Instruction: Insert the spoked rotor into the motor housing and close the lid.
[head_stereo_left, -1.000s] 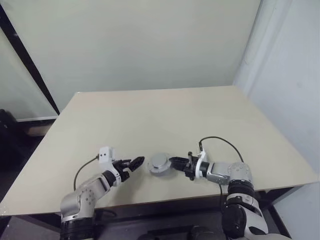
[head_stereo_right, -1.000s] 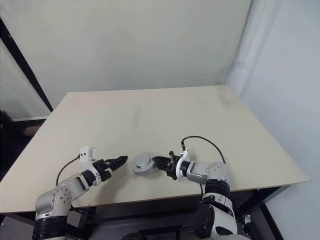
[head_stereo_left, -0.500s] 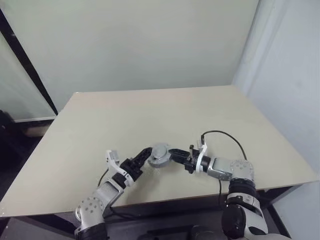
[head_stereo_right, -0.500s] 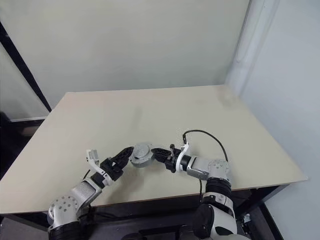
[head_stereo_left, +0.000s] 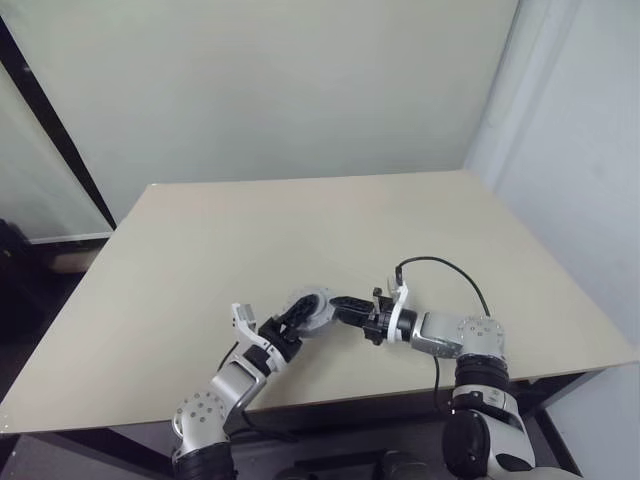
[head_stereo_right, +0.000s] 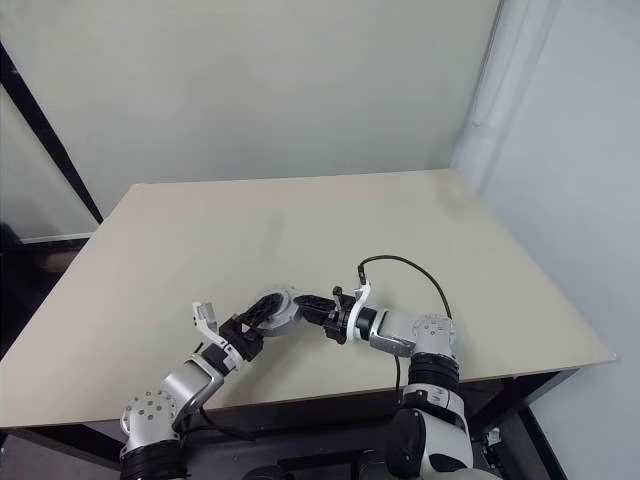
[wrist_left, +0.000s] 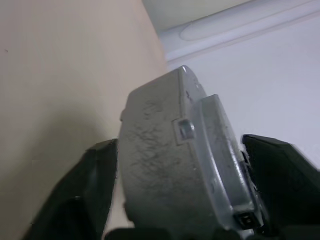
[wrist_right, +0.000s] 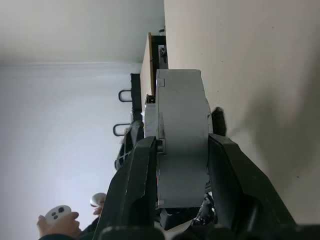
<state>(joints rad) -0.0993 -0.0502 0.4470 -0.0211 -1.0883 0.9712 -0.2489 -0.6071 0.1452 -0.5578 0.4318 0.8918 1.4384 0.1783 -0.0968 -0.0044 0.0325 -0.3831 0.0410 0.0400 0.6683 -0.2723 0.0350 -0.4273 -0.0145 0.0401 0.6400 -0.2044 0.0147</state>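
Pale beige table (head_stereo_left: 330, 220) against a plain light wall, bare but for the work near its front edge. Both arms meet there, just left of centre.

Grey round motor assembly (head_stereo_left: 312, 305), a thick disc with a stepped rim, is lifted clear of the tabletop and held roughly flat between the two grippers. Copper windings are not visible from any angle; only the grey casing shows, scuffed, with a small square tab on its rim (wrist_left: 184, 129).

Right gripper (head_stereo_left: 340, 304) reaches in from the right, pointing left and roughly level. Its two black fingers (wrist_right: 135, 190) are clamped across the disc's thickness, one on each flat face; firm hold on the assembly (wrist_right: 181, 135).

Left gripper (head_stereo_left: 296, 315) comes up from the lower left, fingers spread wide and straddling the disc's opposite side. In the left wrist view a finger (wrist_left: 85, 190) stands on either side of the casing; whether they press on it I cannot tell.

A person's hand with a white controller (wrist_right: 59, 220) shows in the background of the right wrist view.
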